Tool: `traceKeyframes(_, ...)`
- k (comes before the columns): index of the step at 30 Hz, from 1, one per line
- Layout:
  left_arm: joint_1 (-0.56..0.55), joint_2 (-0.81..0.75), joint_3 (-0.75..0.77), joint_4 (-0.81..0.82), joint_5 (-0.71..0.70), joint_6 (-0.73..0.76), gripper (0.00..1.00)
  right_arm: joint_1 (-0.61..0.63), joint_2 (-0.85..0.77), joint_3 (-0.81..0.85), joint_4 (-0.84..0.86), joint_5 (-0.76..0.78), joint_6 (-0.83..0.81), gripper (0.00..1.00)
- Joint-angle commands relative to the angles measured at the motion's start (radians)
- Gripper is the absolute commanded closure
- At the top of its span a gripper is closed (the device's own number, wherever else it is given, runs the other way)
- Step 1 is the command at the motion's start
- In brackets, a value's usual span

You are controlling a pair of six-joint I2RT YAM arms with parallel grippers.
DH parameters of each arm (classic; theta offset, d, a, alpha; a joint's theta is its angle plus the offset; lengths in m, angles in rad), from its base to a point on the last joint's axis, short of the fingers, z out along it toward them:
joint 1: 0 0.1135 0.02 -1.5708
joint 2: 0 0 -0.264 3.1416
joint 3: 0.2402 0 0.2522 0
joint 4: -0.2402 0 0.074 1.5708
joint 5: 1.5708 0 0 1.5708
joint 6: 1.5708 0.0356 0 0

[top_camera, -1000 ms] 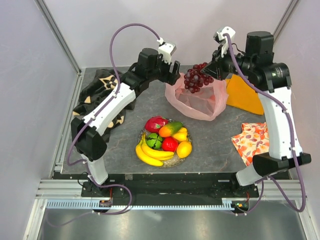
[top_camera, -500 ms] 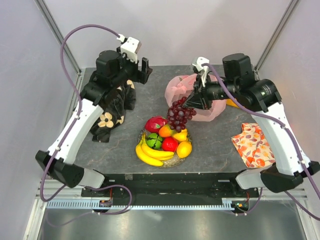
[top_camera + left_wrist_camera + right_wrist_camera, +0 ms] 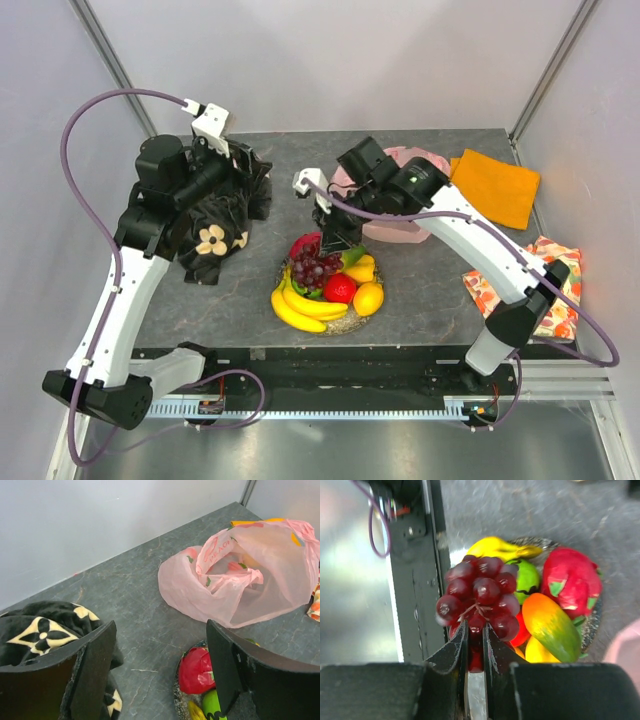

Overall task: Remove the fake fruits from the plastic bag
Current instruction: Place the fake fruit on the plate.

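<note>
Grapes [image 3: 479,597], dark purple and glossy, are pinched at the stem by the right claw [image 3: 476,645]. The fingers are closed on the bunch, which hangs just past the fingertips. Directly below that claw, the other fake fruits are heaped on a silvery plate [image 3: 352,322]: banana bunch [image 3: 300,310], dragon fruit [image 3: 570,580], green ball [image 3: 527,580], red apple [image 3: 340,288], an orange-green piece [image 3: 550,625] and a yellow-orange piece [image 3: 368,298]. In the top view the grapes are seen over the dragon fruit and green ball; whether contact is made cannot be told.

Behind the right claw, partly under its arm, the plastic bag [image 3: 250,580] is slumped on the table [image 3: 250,290], pink and crinkled, mouth open. A few coloured patches are seen through the film but cannot be identified.

The left claw [image 3: 161,627] is spread wide with nothing between its fingers. It is held above the table, well to the left of the bag. A black cloth with cream flowers [image 3: 40,630] is bunched below and to its left. The dragon fruit and plate edge are seen near its right finger.

An orange cloth [image 3: 495,185] is laid beyond the bag. A floral-patterned cloth [image 3: 550,290] is placed far right of the right claw.
</note>
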Motion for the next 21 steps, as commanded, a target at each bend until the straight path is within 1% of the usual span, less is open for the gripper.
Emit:
traceKeyframes(1,0.058,-0.023,-0.030,0.013,0.069,-0.029,0.21,0.034,0.028,0.031,-0.053,0.032,-0.118,1.00)
traceKeyframes(6,0.092,-0.040,-0.053,0.018,0.080,-0.043,0.21,0.054,0.068,0.008,-0.059,0.064,-0.149,1.00)
traceKeyframes(11,0.114,-0.034,-0.064,0.024,0.092,-0.043,0.22,0.068,0.119,-0.001,-0.082,0.081,-0.224,1.00)
traceKeyframes(13,0.121,-0.030,-0.061,0.027,0.095,-0.074,0.22,0.076,0.139,-0.001,-0.090,0.084,-0.243,1.00)
traceKeyframes(21,0.132,0.001,-0.035,0.030,0.103,-0.084,0.22,0.094,0.160,0.039,-0.119,0.073,-0.278,1.00)
